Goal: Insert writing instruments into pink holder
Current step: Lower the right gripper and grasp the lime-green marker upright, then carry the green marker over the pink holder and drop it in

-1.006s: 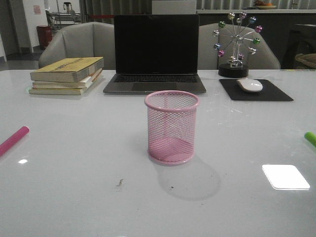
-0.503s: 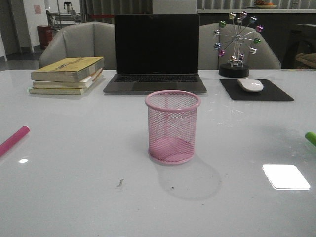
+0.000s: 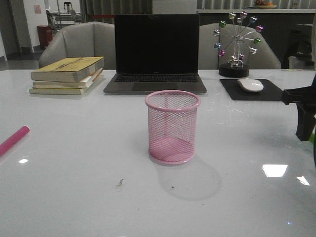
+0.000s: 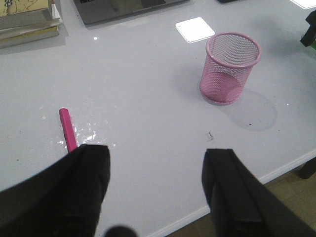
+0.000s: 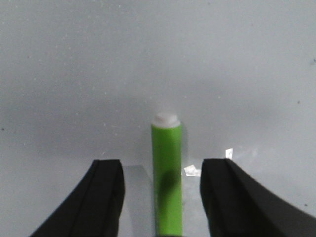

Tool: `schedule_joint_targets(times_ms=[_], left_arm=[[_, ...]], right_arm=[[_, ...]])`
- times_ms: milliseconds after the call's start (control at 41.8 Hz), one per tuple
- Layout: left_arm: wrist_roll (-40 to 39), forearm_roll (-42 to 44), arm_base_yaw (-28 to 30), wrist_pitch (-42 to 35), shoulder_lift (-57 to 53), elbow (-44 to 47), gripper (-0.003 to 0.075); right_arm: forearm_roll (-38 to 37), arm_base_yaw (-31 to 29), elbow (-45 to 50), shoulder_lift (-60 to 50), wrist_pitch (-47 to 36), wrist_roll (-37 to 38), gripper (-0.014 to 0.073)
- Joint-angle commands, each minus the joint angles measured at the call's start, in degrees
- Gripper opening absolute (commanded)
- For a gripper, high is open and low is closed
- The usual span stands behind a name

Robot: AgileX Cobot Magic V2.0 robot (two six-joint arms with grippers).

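The pink holder (image 3: 173, 128) (image 4: 229, 66) stands upright and empty in the middle of the white table. A magenta pen (image 3: 14, 139) (image 4: 67, 129) lies flat near the table's left edge. My left gripper (image 4: 155, 168) hovers open above the table's front edge, with the pen's near end just beside its finger (image 4: 91, 173). A lime green pen (image 5: 167, 173) with a whitish tip lies on the table. My right gripper (image 5: 163, 165) (image 3: 303, 116) is open and straddles it, both fingers clear of the barrel. In the front view the gripper hides part of this pen.
A laptop (image 3: 155, 49) stands behind the holder, with stacked books (image 3: 66, 74) at the back left. At the back right are a mouse (image 3: 250, 85) on a black pad and a ferris-wheel ornament (image 3: 237, 42). The table's front edge (image 4: 237, 195) runs under the left gripper.
My right arm has come into the front view at the right edge and now covers part of the green pen that showed there before. The holder and magenta pen have not moved.
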Motion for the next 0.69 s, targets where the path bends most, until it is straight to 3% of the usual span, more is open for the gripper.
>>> schedule_joint_targets(times_ms=[0,503,670], left_arm=[[-0.06,-1.04,-0.44,-4.57,0.43,-1.52,0.0454],[-0.06,-1.04,-0.44,-4.57,0.43,-1.52,0.0454],[-0.06,-1.04,-0.44,-4.57,0.43,-1.52,0.0454]], right_arm=[[0.38,-0.24,-3.12,-1.24,-0.27,-0.97,0.0465],[-0.76,-0.24,-3.76,-0.24,0.32,-1.06,0.0461],[-0.76,-0.24,-3.76,-0.24,1.70,-1.13,0.0318]])
